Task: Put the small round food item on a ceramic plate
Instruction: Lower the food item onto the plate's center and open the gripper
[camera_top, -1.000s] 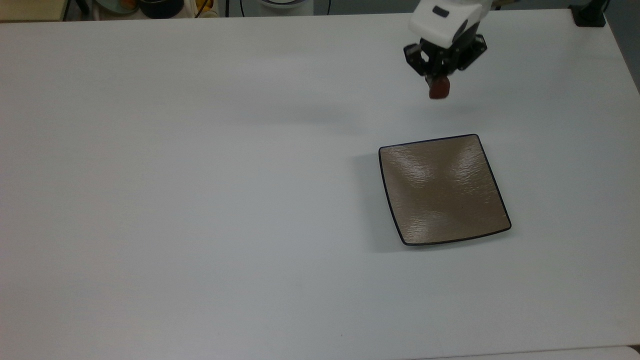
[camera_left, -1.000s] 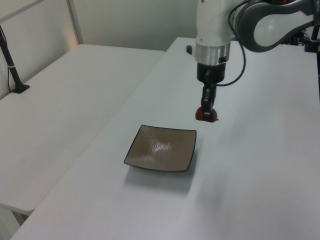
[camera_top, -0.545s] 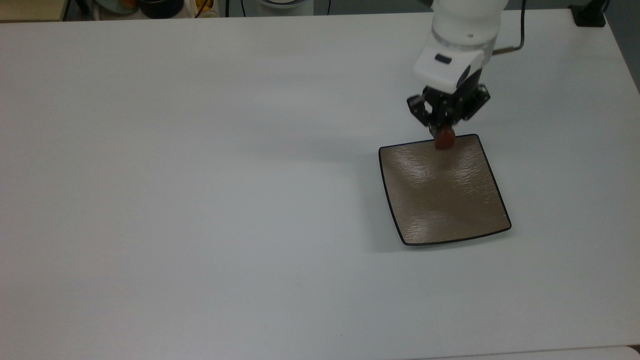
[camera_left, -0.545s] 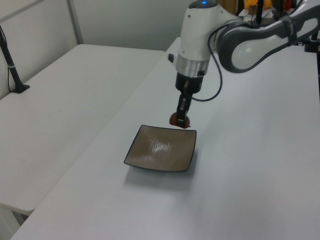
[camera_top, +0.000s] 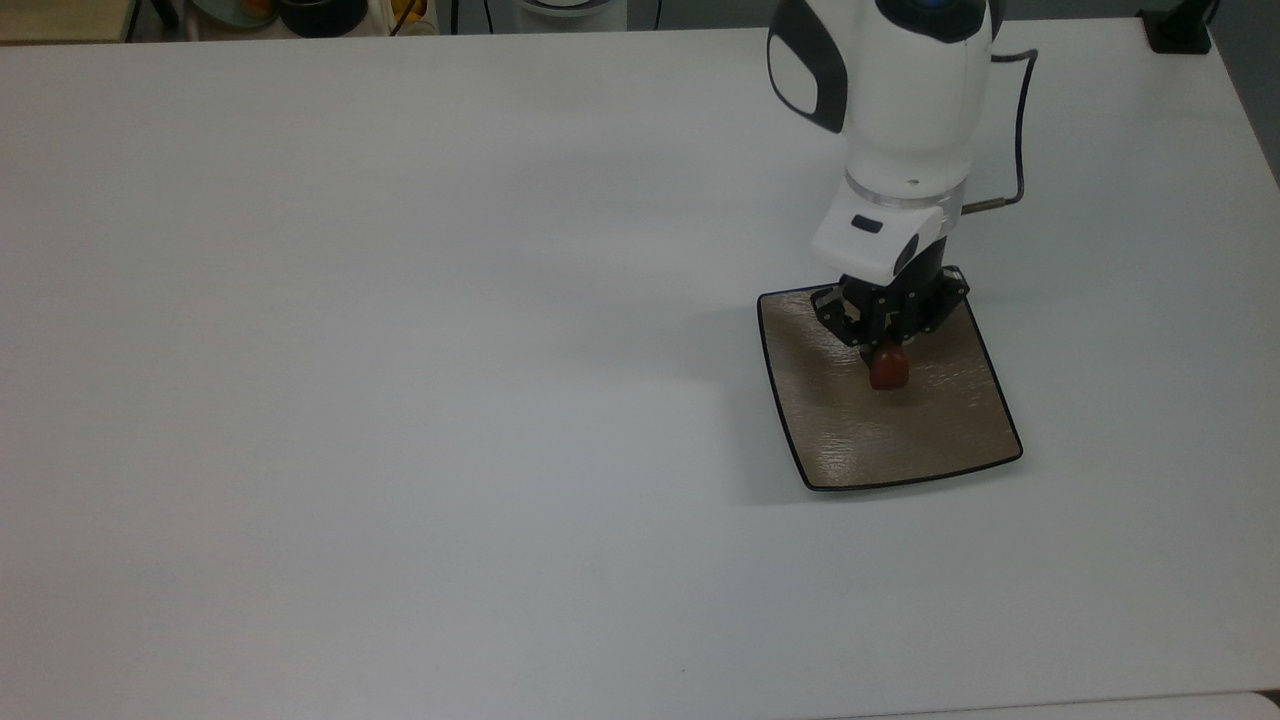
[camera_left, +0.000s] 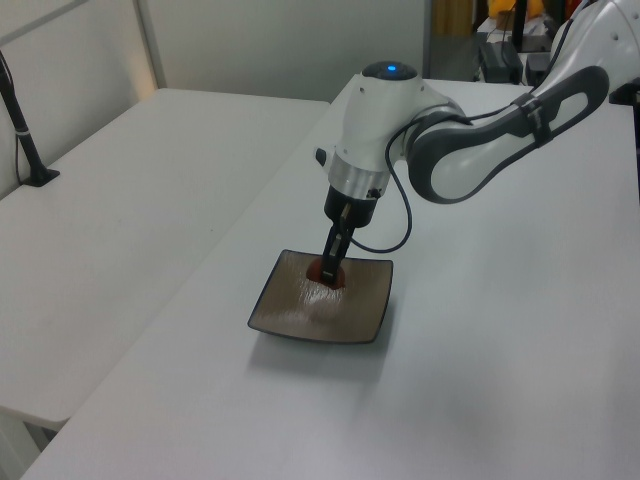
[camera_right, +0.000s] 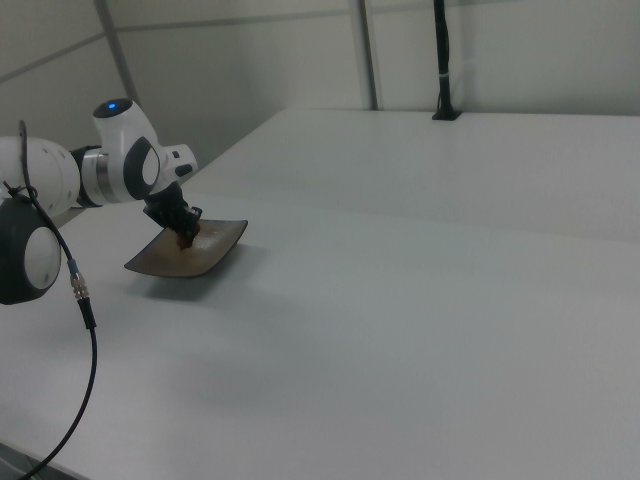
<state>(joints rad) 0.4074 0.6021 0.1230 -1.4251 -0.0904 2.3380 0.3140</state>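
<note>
The square tan-brown ceramic plate (camera_top: 905, 430) with a thin dark rim lies on the white table at the top view's right. My gripper (camera_top: 885, 352) hangs over the plate's middle, shut on the small round food item (camera_top: 888, 370), a dark reddish-brown lump. In the left view the gripper (camera_left: 328, 268) reaches down into the plate (camera_left: 300, 315) with the food item (camera_left: 320, 272) at its tips, close to the plate's surface. In the right view the plate (camera_right: 215, 240) sits at the left with the gripper (camera_right: 184, 236) over it.
A white table (camera_top: 400, 350) spreads wide to the top view's left. Bowls and containers (camera_top: 310, 12) stand beyond the table's far edge. A black post base (camera_top: 1178, 35) sits at the top view's far right corner. A second table (camera_left: 120, 200) stands at the left view's left.
My gripper has carried the food item from beyond the plate's far edge to over the plate's middle and has come lower. The plate has not moved.
</note>
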